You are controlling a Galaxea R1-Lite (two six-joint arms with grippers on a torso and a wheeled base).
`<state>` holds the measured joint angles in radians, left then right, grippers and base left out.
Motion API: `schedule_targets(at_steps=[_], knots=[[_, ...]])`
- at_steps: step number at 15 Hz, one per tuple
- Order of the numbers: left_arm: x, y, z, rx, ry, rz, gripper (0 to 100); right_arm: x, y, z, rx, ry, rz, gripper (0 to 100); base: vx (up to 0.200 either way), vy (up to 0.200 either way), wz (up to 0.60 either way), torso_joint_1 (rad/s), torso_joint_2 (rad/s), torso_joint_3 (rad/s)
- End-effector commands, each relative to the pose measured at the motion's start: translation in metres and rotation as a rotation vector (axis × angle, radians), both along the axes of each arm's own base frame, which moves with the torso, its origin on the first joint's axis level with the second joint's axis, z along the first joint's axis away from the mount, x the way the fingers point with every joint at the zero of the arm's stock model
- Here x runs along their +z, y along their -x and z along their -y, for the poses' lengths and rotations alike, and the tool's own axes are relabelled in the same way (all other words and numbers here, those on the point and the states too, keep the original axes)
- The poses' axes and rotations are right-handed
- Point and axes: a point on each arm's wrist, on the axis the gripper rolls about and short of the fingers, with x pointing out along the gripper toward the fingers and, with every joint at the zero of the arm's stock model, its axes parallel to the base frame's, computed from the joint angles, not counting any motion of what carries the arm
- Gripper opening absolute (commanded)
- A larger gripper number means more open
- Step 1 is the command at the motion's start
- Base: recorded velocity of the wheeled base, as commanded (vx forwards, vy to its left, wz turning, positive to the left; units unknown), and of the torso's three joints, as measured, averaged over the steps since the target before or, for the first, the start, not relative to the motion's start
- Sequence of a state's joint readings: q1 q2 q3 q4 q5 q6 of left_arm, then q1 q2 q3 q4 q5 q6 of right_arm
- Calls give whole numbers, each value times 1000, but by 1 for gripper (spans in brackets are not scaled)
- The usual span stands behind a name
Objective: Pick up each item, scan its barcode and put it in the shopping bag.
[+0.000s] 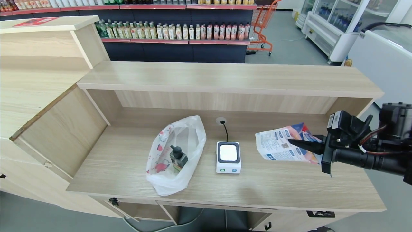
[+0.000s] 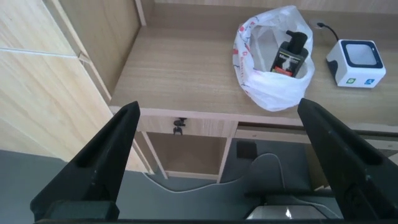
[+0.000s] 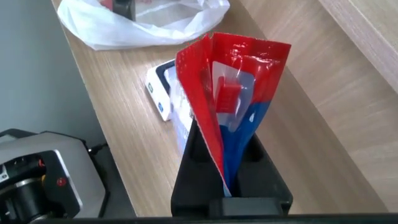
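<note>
Right jaws clamp crinkled glossy pouch (image 1: pixel 277 142); squat scanner (image 1: pixel 228 158), translucent bag (image 1: pixel 194 138).

Bkgd only: wood counter (image 1: pixel 289 190) w/ raised ledge (image 1: pixel 225 77) running along its far side.
Drink bottles (image 1: pixel 173 31) standing in a row on store shelf (image 1: pixel 161 41) behind; orange cart (image 1: pixel 261 19) sitting at shelf's right end; glass-door coolers (image 1: pixel 334 22) lining far right, white chest freezer (image 1: pixel 383 54) sitting nearer; red sign (image 1: pixel 35 21) lying atop taller counter section (image 1: pixel 38 42), left.

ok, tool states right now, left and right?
Left tool: open, holding nothing.
Right tool: closed, holding the printed packet.
</note>
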<state>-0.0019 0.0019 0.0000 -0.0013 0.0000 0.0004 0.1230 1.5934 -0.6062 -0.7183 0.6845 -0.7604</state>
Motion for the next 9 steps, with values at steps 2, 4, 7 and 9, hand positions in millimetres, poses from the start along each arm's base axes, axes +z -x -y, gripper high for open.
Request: schedule_targets(at_steps=[2,4,7,9], knots=[[0,0,0,0,-1,-1,100,-25,-14,3,15,-6,-32,0,200,0,0,-10,-2,5],[0,0,0,0,0,-1,100,-34,-12,3,16,-7,-41,0,100,0,0,-1,-4,1],[0,0,0,0,0,-1,100,-37,-15,2,26,-11,-38,0,0,0,0,0,0,0],[0,0,0,0,0,-1,100,-39,-14,0,67,-40,-39,0,0,0,0,0,0,0]])
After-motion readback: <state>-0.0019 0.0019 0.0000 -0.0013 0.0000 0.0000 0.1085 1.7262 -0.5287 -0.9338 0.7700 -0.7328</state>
